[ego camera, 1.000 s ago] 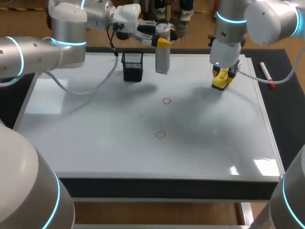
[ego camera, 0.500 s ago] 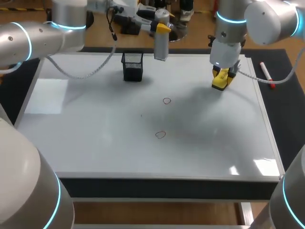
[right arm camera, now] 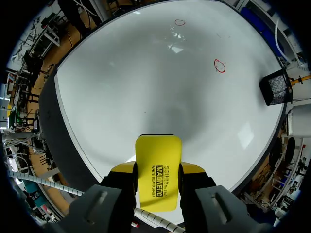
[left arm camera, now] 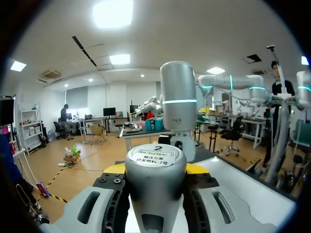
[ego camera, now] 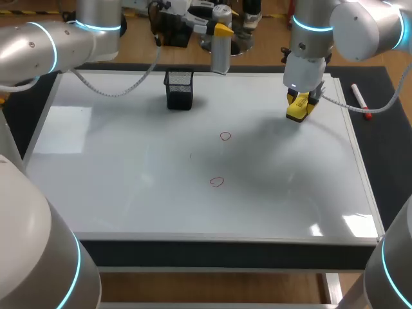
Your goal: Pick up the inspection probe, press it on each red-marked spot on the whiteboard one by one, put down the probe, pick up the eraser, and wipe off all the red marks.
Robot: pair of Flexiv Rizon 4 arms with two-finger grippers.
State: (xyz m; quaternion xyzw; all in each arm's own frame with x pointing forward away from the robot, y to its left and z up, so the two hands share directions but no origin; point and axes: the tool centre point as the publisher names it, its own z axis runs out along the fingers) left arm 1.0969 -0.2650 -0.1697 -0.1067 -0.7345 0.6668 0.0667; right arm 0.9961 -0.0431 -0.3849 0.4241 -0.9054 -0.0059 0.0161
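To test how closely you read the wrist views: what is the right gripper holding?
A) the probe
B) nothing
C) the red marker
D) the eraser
D: in the right wrist view the eraser is gripped from both sides by the right gripper.

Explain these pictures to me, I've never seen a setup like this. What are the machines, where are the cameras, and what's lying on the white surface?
This is one robot with two arms at a table. One picture looks down from above and behind it. The two round pictures come from a camera on each wrist. The left gripper holds a grey inspection probe near the far edge of the whiteboard. The right gripper holds a yellow eraser. On the board are a black mesh basket, a red mark and a second red mark. A marker pen lies beside the board.
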